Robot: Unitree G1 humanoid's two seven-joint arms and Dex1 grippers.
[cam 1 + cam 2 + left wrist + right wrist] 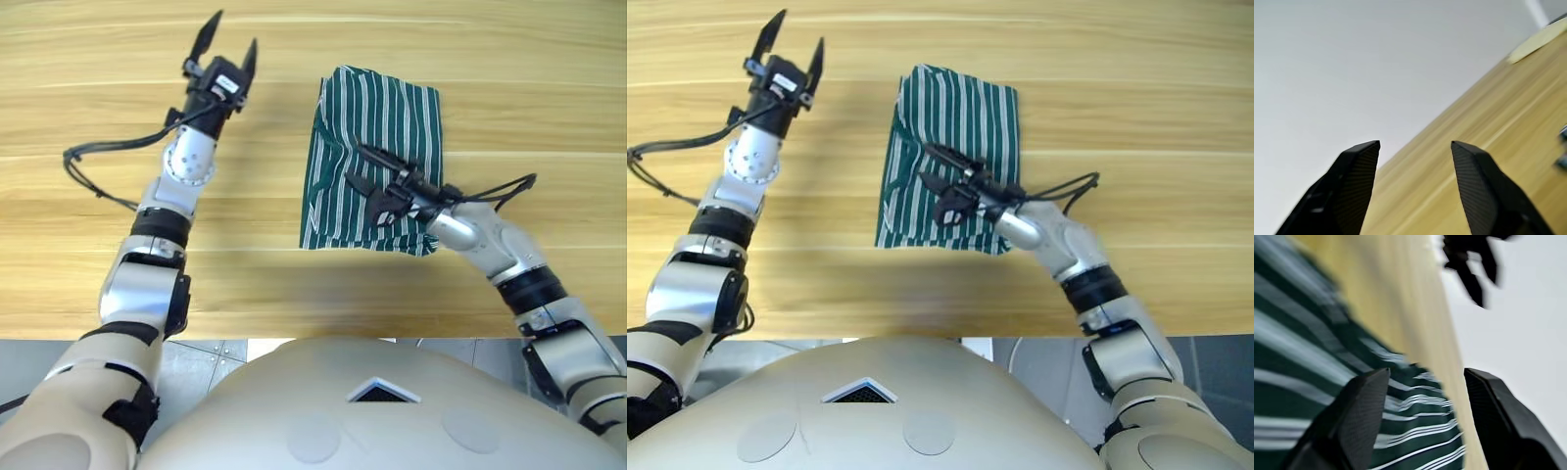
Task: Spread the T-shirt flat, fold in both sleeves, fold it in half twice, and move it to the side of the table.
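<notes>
The green T-shirt (377, 127) with white stripes lies folded into a compact rectangle on the wooden table (509, 59), right of centre. My right gripper (358, 166) hovers over the lower middle of the shirt, its fingers open and nothing between them; the striped cloth (1312, 362) lies under its fingers (1359, 416) in the right wrist view. My left gripper (228, 41) is held up over bare table to the left of the shirt, open and empty, with both dark fingertips (1359, 166) spread in the left wrist view.
Black cables (98, 152) trail from the left arm over the table. Bare wood stretches left of the shirt, behind it and to its right. The table's front edge (245, 338) runs just ahead of the robot.
</notes>
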